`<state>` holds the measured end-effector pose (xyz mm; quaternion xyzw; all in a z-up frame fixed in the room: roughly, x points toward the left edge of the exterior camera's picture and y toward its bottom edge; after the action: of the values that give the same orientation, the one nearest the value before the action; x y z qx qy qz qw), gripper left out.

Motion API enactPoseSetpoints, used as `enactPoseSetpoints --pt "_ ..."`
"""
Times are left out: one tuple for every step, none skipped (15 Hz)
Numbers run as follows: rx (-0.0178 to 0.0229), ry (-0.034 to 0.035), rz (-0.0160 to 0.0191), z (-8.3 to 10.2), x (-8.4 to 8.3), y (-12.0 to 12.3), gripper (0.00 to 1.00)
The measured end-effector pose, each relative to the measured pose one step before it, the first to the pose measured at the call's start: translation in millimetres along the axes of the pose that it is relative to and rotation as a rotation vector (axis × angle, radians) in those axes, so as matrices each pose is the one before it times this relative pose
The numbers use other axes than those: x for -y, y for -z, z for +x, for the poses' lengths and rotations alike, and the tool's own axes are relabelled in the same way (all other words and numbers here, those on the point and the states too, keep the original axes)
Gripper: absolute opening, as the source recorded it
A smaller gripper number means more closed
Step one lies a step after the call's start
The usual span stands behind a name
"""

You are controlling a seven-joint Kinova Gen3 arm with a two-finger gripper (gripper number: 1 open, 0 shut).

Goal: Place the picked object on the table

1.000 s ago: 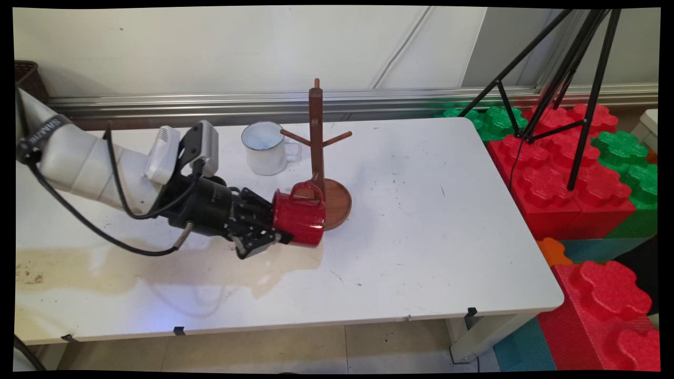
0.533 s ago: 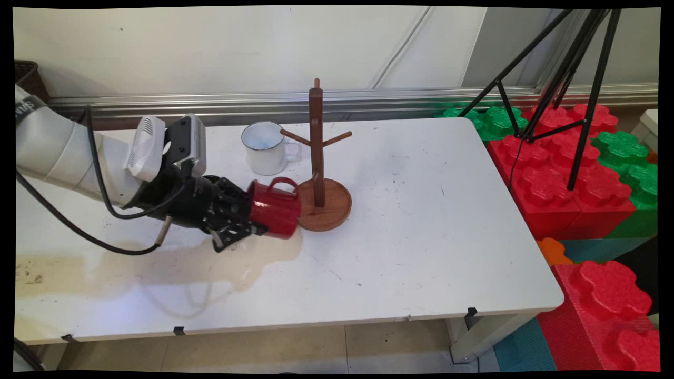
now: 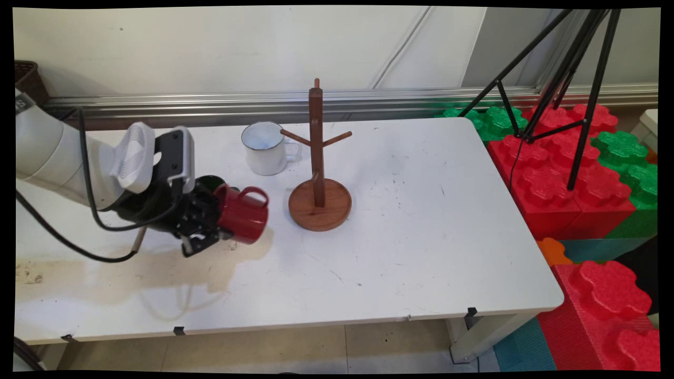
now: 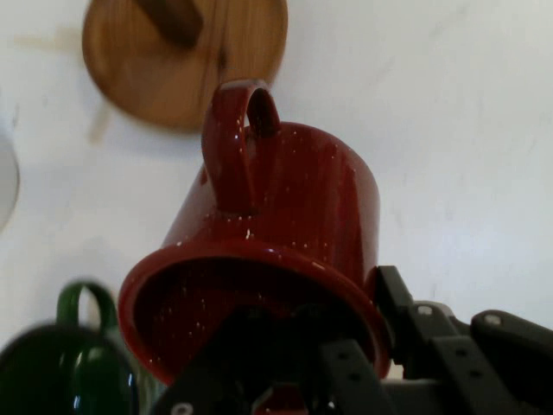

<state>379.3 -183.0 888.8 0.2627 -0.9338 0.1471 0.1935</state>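
Gripping red mug [image 3: 243,215] sideways, pincer [image 3: 217,227] on rim — handle up

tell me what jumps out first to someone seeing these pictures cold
The red mug catches the eye first: the black claw holds it on its side by the rim, handle up, above the table's left part. Just right of it stands a wooden mug tree with bare pegs, a white mug behind that. A green mug sits close by the red one.

The mug tree [image 3: 319,202] stands on the table [image 3: 421,237], with one mug [image 3: 265,148] behind it to the left. Another mug [image 3: 244,213], held by the gripper [image 3: 210,226], is left of the tree's base and apart from it. A third mug [image 4: 65,367] stands just behind the gripper.
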Motion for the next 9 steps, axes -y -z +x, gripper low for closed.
enactPoseSetpoints --pt "0.01830 -0.00345 0.00449 -1.40 -0.90 0.61 0.00" --pt "0.02873 -0.00862 0.00659 -2.61 -1.44 1.14 0.00" --pt "0.03234 -0.01151 0.00671 -3.44 -1.57 1.33 0.00" --pt "0.03187 -0.01149 0.00576 -4.03 -1.55 1.25 0.00" --pt "0.02651 -0.00825 0.00444 -3.93 -1.39 1.07 0.00" --pt "0.01623 -0.00472 0.00297 -2.54 -0.82 0.69 0.00" --pt "0.02510 -0.00647 0.00460 -4.20 -1.18 0.99 0.00" --pt "0.01604 -0.00406 0.00301 -2.72 -0.72 0.61 0.00" --pt "0.02412 -0.00595 0.00506 -4.34 -0.79 0.82 0.00"
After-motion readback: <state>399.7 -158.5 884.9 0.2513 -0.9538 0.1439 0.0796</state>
